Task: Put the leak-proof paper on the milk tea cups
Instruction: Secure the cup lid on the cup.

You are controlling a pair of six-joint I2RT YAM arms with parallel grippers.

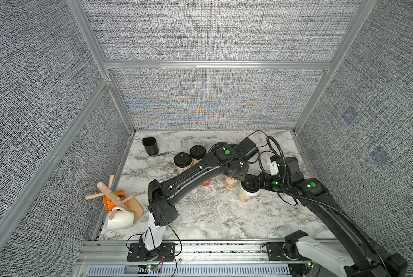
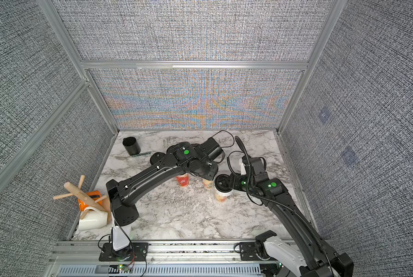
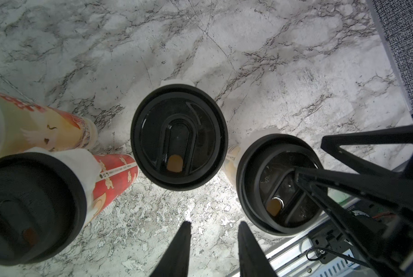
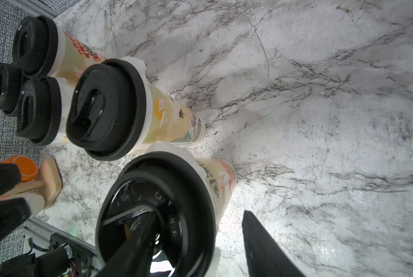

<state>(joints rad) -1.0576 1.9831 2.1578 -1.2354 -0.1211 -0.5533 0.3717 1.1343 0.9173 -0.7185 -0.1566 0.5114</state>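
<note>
Claw state, left arm: the left claw (image 3: 215,224) points down at the marble desk (image 3: 272,60). Its two fingertips stand apart with only bare desk between them, and it grips nothing. Just ahead of its tips a black lid (image 3: 179,139) caps a cup seen end-on. A corner of leak-proof paper (image 3: 174,82) shows white from under the rim farthest from the claw. Off to one side of this claw stand two more capped cups: a red-printed cup (image 3: 114,177) with crumpled white paper at its rim, and a cream cup (image 3: 44,124) beyond it.

Right claw (image 4: 197,213): open, gripping nothing. One finger (image 4: 138,239) lies over the recessed top of the nearest lid (image 4: 176,191). The other finger (image 4: 260,244) hangs outside the cup wall, clear of it, so the lid's rim sits between the jaws. Whether the inner finger touches the lid cannot be told. White paper (image 4: 169,148) juts from under this lid on the side away from the claw.

All five milk tea cups (image 4: 171,120) seen from this claw carry black lids. The second one out also shows a paper edge (image 4: 134,61).

Well away from both claws, in a top view: a plain black cup (image 1: 150,145) and a wooden mug tree (image 1: 104,188), with an orange mug (image 1: 108,202) and a white mug (image 1: 119,219) at it.
</note>
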